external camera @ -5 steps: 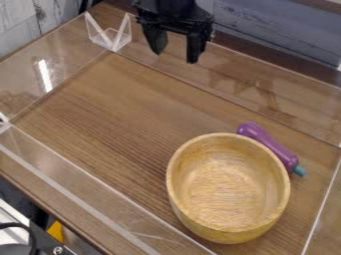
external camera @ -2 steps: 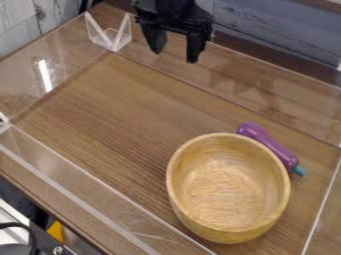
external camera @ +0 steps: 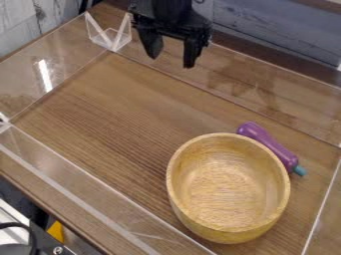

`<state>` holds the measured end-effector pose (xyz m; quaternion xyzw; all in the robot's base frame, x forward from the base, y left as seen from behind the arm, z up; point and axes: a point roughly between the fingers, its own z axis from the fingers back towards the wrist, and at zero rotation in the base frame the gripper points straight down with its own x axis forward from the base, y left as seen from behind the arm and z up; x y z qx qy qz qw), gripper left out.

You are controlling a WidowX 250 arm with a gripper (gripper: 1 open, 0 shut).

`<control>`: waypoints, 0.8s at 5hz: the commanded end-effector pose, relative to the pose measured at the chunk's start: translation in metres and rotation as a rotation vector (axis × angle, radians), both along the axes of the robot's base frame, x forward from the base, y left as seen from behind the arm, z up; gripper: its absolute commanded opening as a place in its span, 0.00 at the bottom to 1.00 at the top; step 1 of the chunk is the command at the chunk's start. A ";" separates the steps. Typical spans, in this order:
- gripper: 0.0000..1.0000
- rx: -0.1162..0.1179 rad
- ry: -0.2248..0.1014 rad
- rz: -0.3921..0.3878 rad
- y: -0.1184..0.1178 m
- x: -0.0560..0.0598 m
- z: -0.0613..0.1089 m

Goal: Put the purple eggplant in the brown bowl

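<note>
With the eggplant (external camera: 270, 146) lying on the table (external camera: 114, 120) just beside the bowl (external camera: 189, 204), next is the approach: bring the gripper (external camera: 176, 62) over its middle, line the fingers up across the slim body, lower straight, mind the bowl rim; fingers spread wide, nothing between them, at the far side of the table, eggplant well apart from them, nearer the camera and off toward the image's right edge
</note>
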<state>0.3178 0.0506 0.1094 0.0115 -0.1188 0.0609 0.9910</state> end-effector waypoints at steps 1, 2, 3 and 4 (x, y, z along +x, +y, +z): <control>1.00 0.013 -0.021 0.006 -0.003 0.001 0.006; 1.00 0.017 -0.003 0.011 -0.005 -0.001 0.001; 1.00 0.023 0.016 0.019 -0.008 -0.003 -0.005; 1.00 0.028 0.033 0.023 -0.009 -0.005 -0.011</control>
